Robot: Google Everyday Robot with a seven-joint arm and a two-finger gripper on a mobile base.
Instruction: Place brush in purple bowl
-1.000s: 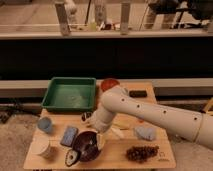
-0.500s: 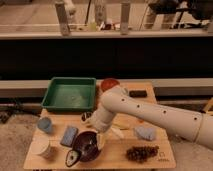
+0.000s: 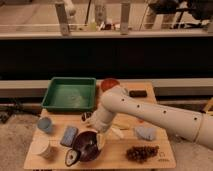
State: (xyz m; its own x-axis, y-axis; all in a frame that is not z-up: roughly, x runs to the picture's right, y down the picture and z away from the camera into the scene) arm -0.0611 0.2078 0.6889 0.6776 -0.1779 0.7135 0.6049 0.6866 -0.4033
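Note:
The purple bowl (image 3: pixel 88 146) sits at the front left of the wooden table (image 3: pixel 165 161). The brush (image 3: pixel 72 158), dark with a pale oval face, lies against the bowl's front-left rim, outside the bowl's hollow. My gripper (image 3: pixel 96 136) hangs at the end of the white arm (image 3: pixel 150 116), just above the bowl's right side and a short way right of the brush. The arm's wrist hides much of the gripper.
A green tray (image 3: pixel 70 94) stands at the back left, with an orange-red bowl (image 3: pixel 110 84) and a black block (image 3: pixel 138 93) behind the arm. A pale blue cup (image 3: pixel 45 125), a blue-grey pad (image 3: pixel 69 136) and a white cup (image 3: pixel 44 148) are at left. A dark cluster (image 3: pixel 141 152) and a grey cloth (image 3: pixel 145 132) are at right.

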